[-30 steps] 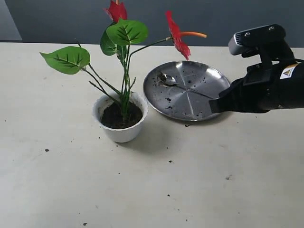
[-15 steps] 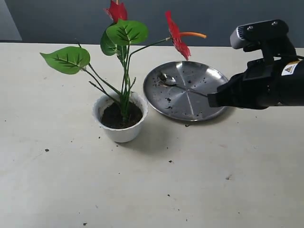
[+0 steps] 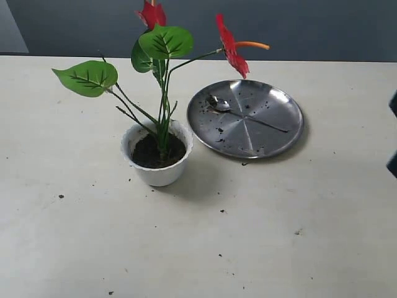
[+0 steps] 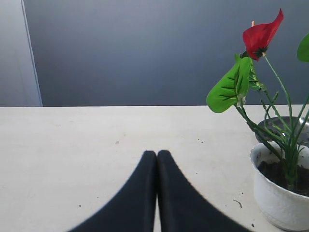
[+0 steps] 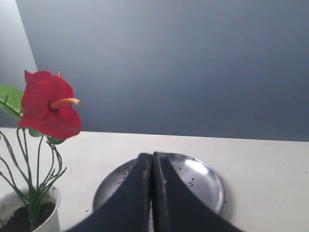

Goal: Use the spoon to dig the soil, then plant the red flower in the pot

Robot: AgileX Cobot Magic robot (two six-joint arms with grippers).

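Observation:
The red flower (image 3: 162, 93) stands upright in the white pot (image 3: 156, 169), its stems set in the dark soil (image 3: 149, 152). The spoon (image 3: 239, 113) lies on the round steel plate (image 3: 260, 146), bowl toward the pot. In the left wrist view the flower (image 4: 260, 36) and pot (image 4: 277, 200) show to one side of my shut left gripper (image 4: 157, 153). My right gripper (image 5: 151, 155) is shut and empty, with the plate (image 5: 203, 181) beyond it and a bloom (image 5: 47, 106) and pot (image 5: 50, 220) off to the side. Only a dark sliver of the right arm (image 3: 393, 136) shows at the exterior view's right edge.
Stray soil specks (image 3: 222, 211) dot the pale table (image 3: 260, 242) in front of the pot and plate. A dark wall (image 3: 310, 25) runs behind the table's far edge.
My right arm has drawn back to the right from the plate and nearly left the exterior view. Spoon, pot and flower have not moved.

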